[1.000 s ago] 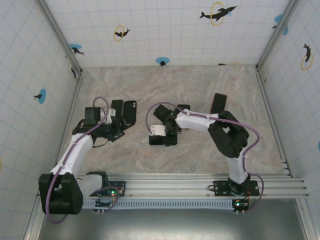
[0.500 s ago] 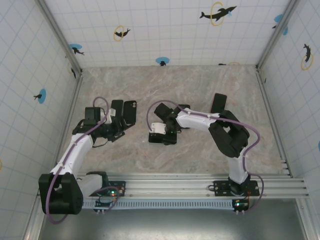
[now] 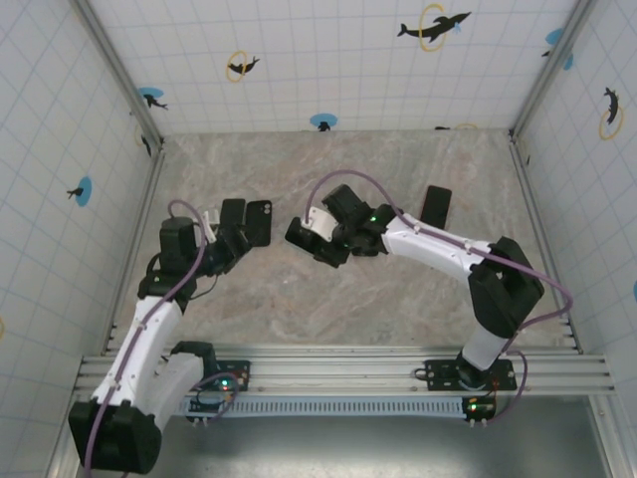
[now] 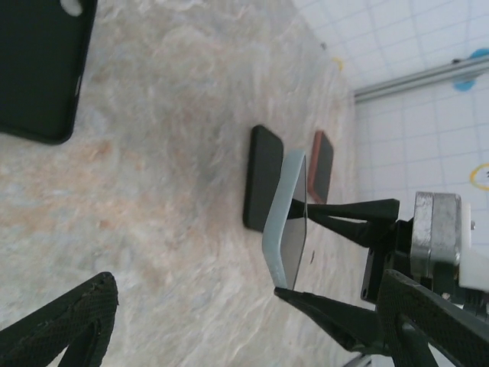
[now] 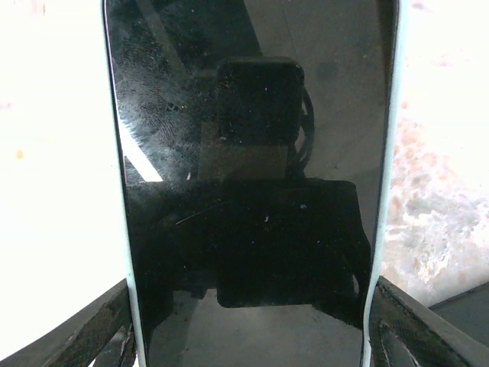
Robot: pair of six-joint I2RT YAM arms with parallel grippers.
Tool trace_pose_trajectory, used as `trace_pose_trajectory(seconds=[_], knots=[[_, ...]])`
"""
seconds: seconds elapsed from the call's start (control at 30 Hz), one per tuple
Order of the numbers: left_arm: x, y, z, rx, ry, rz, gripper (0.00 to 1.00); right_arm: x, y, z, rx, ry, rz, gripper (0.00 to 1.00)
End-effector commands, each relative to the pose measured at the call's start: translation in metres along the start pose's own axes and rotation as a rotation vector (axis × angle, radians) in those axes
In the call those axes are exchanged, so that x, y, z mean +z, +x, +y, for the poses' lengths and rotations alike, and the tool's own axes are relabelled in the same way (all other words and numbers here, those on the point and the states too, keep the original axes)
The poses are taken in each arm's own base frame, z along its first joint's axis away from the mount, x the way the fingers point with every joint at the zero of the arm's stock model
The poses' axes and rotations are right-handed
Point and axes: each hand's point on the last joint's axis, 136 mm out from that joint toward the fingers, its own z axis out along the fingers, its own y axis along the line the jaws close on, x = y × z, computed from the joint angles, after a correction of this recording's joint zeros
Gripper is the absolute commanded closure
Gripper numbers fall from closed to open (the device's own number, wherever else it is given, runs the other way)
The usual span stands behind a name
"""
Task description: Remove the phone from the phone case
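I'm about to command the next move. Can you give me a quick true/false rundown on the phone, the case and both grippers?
1. The right gripper is shut on the phone. True.
2. The phone sits inside the black case. False: the case lies on the table without it, and the table shows through its camera cutout.
3. The left gripper is clamped on the case. False: its jaws stand open and the case lies beside it.
4. Beyond the held phone, a black slab and a reddish-brown slab lie on the table. True.
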Motion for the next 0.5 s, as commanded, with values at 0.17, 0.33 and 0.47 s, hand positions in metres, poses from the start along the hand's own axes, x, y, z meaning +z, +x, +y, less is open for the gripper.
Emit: trace_pose_trajectory(seconds=[0.17, 0.33, 0.47], knots=[[0.016, -0.01, -0.035, 0.026, 0.079, -0.119, 0.15, -0.027, -0.06, 0.012, 0.215, -0.004, -0.193, 0.53], [0.04, 0.003, -0.042, 0.086, 0.042, -0.075, 0.2, -0.034, -0.075, 0.016, 0.244, -0.02, -0.226, 0.54], [0.055, 0.012, -0.052, 0.119, 0.059, -0.04, 0.28, -0.04, -0.082, 0.017, 0.259, -0.034, -0.252, 0.55]])
